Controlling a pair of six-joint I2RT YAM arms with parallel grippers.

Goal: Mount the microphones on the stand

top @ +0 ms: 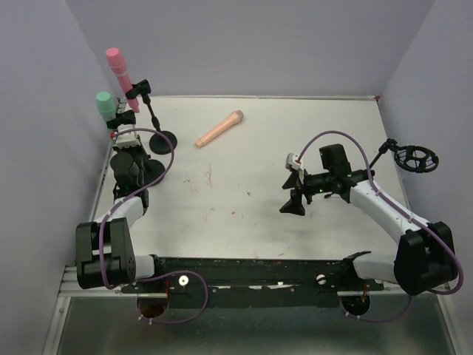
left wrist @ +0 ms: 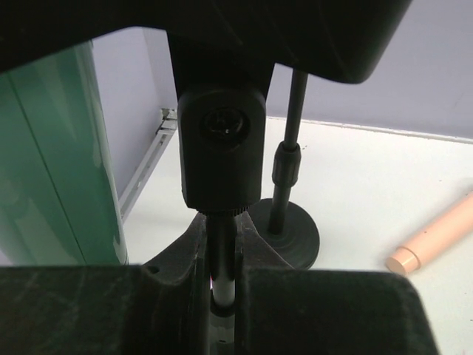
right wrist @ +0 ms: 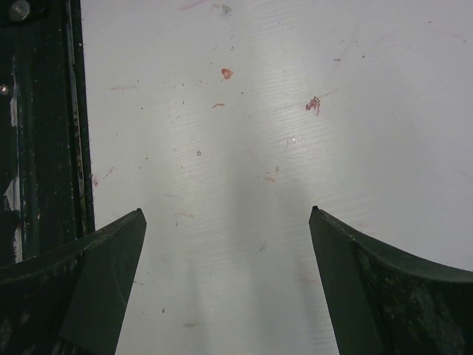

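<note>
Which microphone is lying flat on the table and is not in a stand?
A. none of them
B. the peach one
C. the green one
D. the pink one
B: the peach microphone lies on its side on the table, while the pink and green ones sit upright in stands at the far left.

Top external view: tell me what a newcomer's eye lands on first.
Two microphones stand clipped in stands at the far left, the pink microphone behind the mint green microphone. The peach microphone lies loose on the table, and the right pincer hangs open over bare table.
</note>
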